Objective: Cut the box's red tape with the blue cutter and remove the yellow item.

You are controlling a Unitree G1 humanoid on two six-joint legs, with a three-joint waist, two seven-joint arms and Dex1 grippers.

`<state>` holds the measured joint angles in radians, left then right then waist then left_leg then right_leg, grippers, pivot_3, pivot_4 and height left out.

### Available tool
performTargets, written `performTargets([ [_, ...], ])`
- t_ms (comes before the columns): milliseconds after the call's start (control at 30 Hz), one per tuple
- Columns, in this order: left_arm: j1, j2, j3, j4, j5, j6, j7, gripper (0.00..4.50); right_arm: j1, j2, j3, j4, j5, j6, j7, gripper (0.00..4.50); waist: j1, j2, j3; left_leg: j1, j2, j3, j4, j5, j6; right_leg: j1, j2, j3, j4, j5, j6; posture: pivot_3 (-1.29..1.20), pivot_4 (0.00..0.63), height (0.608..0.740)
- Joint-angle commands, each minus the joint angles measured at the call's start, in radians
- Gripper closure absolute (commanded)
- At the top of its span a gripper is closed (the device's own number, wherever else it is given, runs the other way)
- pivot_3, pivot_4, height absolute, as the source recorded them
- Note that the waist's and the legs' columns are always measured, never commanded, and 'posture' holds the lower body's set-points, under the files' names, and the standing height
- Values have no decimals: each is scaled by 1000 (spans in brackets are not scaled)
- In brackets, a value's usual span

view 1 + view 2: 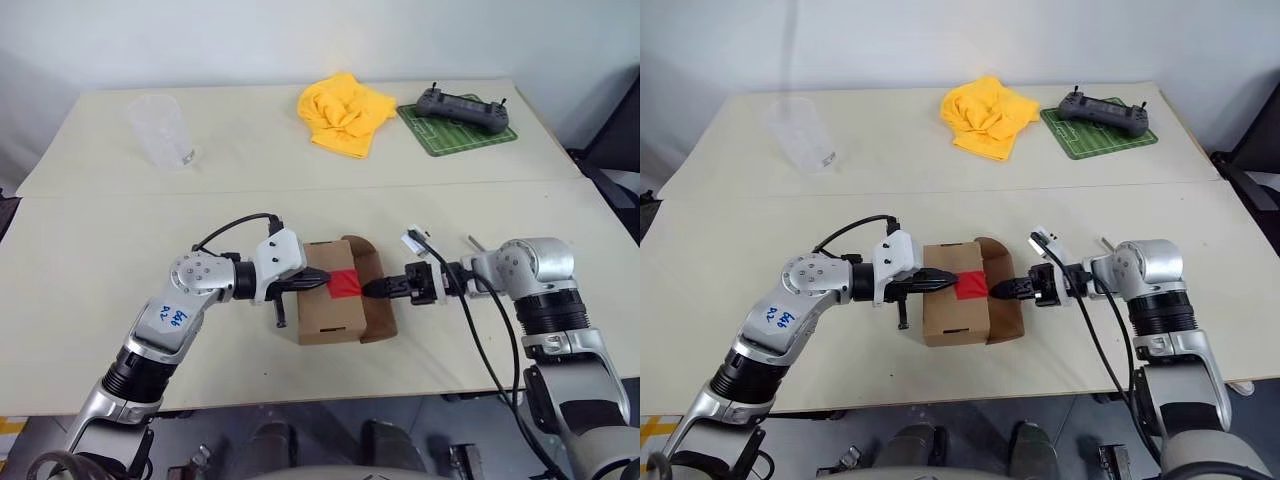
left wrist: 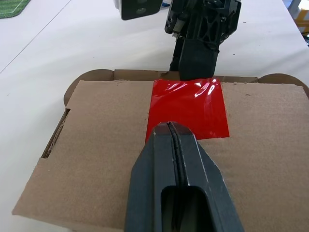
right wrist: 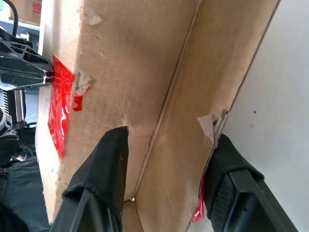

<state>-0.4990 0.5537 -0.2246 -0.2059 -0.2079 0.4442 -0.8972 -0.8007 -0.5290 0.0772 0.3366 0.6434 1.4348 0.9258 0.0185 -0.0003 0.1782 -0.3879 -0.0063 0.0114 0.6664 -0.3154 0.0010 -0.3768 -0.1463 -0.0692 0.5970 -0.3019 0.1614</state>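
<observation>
Squarely between both tools: box

A small white sticker on the left arm carries blue handwriting, but I cannot read its characters clearly.

box: matt brown cardboard | red tape: glossy, wrinkled plastic film

The brown cardboard box lies flat on the counter, a side flap folded out, with the glossy red tape on top.
</observation>
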Motion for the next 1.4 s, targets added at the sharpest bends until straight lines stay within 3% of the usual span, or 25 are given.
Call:
performTargets([
  [33,17,11,-25,7,25,15,1,4500,-5,21,36,-8,-7,-1,-5,2367,-4,0,0,0,0,0,0,0,0,0,0,0,0,0,0,0,150,740],
  [100,16,10,-25,7,26,16,2,4500,-6,26,43,-13,-7,4,-9,2367,-9,0,0,1,0,0,0,0,0,0,0,0,1,0,0,0,150,740],
  [167,16,8,-24,6,27,16,4,4500,-4,25,51,-13,-16,-2,-15,2752,-15,0,0,1,0,0,0,0,0,0,0,0,2,0,0,0,150,740],
  [333,21,5,-23,3,25,17,8,4500,-1,-8,57,-40,-20,3,-10,4365,-19,-1,0,1,0,0,0,0,0,0,0,0,2,0,0,0,150,740],
  [367,22,4,-23,4,23,16,8,4500,-2,-17,53,-51,-19,5,-9,4440,-18,-1,-1,1,0,-1,0,0,0,0,0,0,2,0,0,0,150,740],
  [900,3,-91,-30,60,12,-33,13,4500,-87,-156,1,-182,-19,87,-83,4440,7,-1,-1,-1,-1,-1,0,0,0,-1,-1,0,0,0,0,0,150,740],
  [1067,-36,-184,-75,139,34,-94,30,4500,-201,-275,57,-239,-33,140,-95,4440,9,-1,0,-3,-2,-1,1,0,0,-2,-1,0,-1,0,0,0,150,740],
  [1400,-122,-338,-91,307,75,-201,84,4500,-366,-406,164,-293,-23,180,-88,4440,7,-1,0,-5,-1,0,1,0,1,-3,-1,-1,-2,0,1,0,150,740],
])
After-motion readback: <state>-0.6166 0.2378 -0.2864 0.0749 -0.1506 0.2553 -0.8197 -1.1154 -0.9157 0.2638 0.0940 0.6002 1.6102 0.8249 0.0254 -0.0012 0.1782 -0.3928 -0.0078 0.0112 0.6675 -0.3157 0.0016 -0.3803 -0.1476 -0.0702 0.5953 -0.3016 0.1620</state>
